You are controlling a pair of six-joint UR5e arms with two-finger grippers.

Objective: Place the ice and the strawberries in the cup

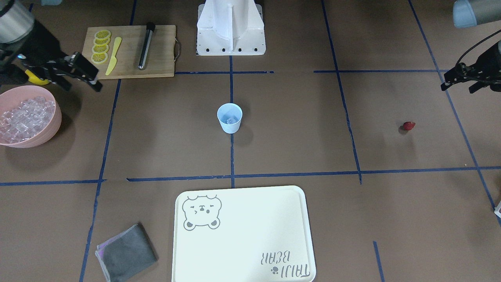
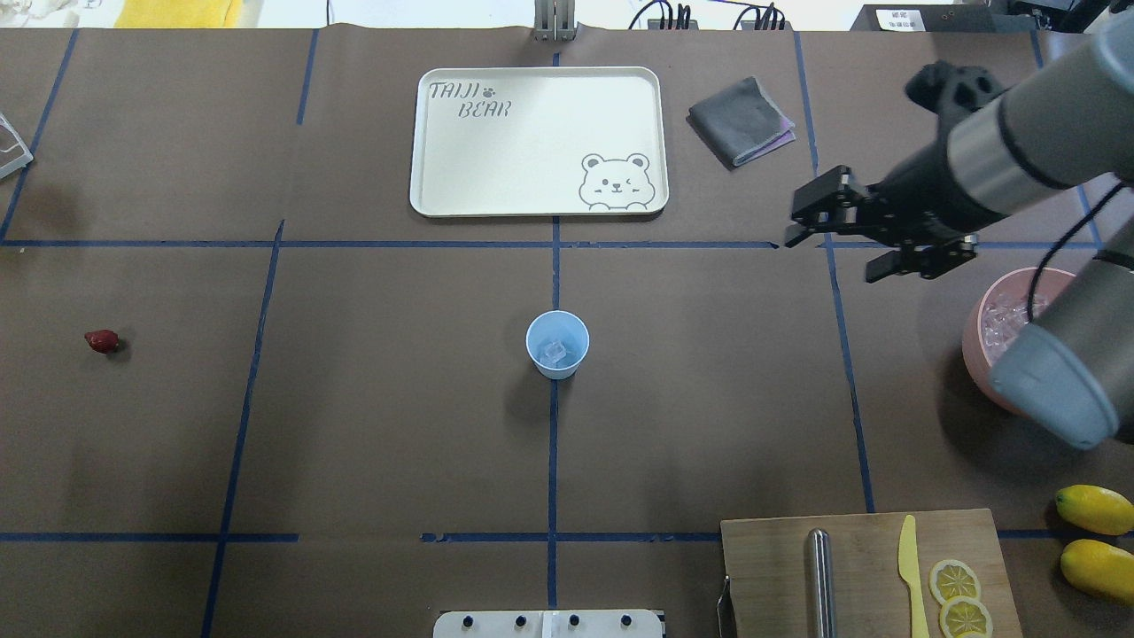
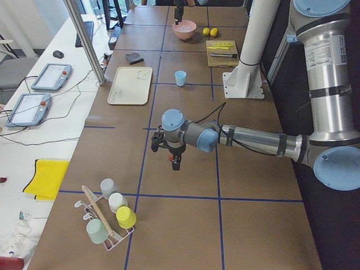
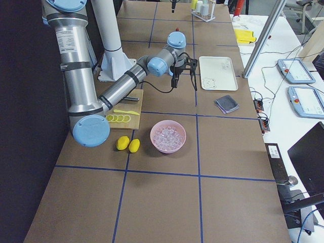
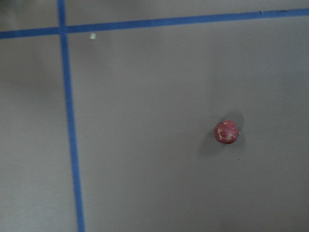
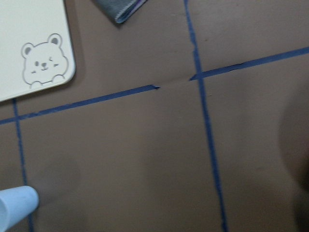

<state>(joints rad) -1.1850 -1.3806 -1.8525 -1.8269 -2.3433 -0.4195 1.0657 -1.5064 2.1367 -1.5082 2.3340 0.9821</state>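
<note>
Strawberry lies on the table at nine o'clock of the cup overhead, well apart. My left gripper, the nearer, hovers empty, jaws apart; its camera shows it at three o'clock.

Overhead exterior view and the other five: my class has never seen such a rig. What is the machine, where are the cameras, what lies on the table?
A robot with two arms, each ending in a two-finger pincer. Cameras: one above, one facing the robot, one at either end, one on each wrist. The right pincer hangs open near the pink bowl of ice; the left pincer hangs open near the strawberry; neither holds anything. The blue cup at mid-table has ice cubes in it. Also: a bear tray, a grey cloth, lemon slices on a cutting board.
</note>
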